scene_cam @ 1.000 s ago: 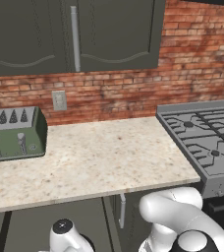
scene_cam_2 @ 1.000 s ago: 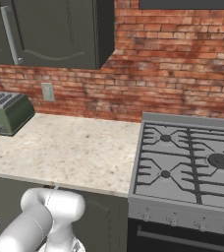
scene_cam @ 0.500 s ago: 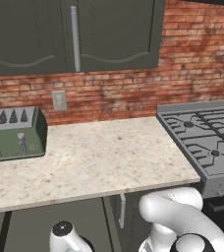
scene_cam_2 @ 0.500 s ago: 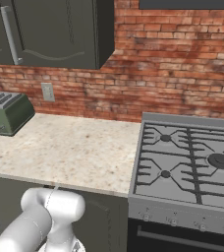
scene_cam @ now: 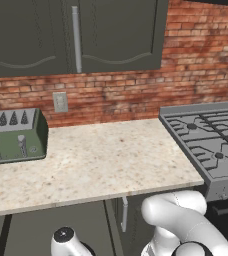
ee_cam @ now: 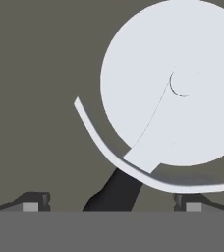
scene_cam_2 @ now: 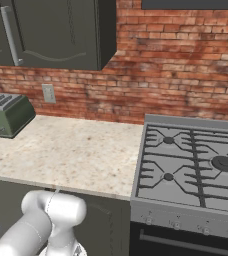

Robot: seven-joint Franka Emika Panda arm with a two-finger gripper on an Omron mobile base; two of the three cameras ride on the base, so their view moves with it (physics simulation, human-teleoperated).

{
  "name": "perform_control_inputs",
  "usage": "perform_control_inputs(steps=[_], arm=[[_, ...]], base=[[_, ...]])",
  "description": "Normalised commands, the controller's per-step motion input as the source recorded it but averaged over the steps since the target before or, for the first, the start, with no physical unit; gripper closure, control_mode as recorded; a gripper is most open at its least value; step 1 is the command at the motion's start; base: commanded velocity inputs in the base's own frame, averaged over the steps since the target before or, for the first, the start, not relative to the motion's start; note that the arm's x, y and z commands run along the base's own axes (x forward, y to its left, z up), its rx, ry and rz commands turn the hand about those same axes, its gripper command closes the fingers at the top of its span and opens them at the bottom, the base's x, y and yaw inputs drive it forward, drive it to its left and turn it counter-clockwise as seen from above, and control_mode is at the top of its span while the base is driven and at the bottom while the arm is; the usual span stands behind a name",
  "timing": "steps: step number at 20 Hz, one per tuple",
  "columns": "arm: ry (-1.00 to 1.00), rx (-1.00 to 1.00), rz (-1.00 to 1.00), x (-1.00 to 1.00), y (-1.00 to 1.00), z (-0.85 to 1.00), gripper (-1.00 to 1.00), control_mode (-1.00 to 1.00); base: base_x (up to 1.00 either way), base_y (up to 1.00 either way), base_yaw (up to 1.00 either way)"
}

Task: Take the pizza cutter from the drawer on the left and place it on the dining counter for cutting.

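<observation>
The pizza cutter (ee_cam: 168, 93) lies flat on the dark grey floor of the drawer (ee_cam: 40, 74), directly under the hand: its pale round blade sits up and to the right in the hand view, a curved guard crosses below it, and the short black handle (ee_cam: 116, 192) runs down toward the bottom edge. The gripper (ee_cam: 111, 203) is spread as wide as it goes and holds nothing; its two dark fingertips (ee_cam: 34, 201) stand either side of the handle, apart from it. The tool looks light and rigid, with a thin, probably slick metal wheel that offers poor purchase and may spin, so the handle is the place to close on, just behind the guard. How far above the handle the tips hang is hard to judge from this close view.
</observation>
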Motion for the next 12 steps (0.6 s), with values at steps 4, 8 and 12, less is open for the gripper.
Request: perform_control_inputs(steps=[4,8,12], arm=[[0.00,0.00,0.00,0.00,0.00,0.00,-1.00,-1.00],[0.00,0.00,0.00,0.00,0.00,0.00,-1.00,-1.00],[0.00,0.00,0.00,0.00,0.00,0.00,-1.00,-1.00]], base=[[0.00,0.00,0.00],[0.00,0.00,0.00],[0.00,0.00,0.00]])
